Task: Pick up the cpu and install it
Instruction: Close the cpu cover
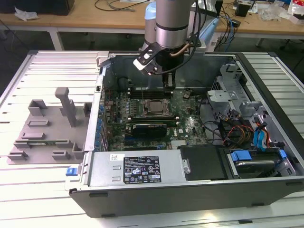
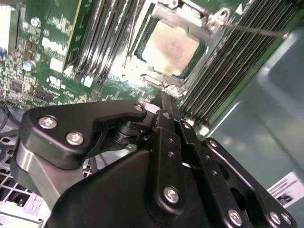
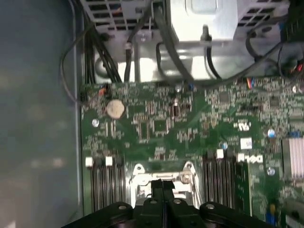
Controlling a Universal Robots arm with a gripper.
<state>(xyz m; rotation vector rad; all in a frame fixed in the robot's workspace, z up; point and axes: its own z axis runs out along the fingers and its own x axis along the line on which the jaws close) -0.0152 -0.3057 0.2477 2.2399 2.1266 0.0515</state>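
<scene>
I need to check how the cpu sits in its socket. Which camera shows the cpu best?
The second wrist view: the cpu lies close up inside its socket frame, with its pale top plate unobstructed. The exterior view shows the cpu small and far off. In the first wrist view the hand blocks most of it.

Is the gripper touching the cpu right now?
Apart. In the second wrist view the gripper tip ends short of the cpu; the socket frame edge shows between them.
</scene>
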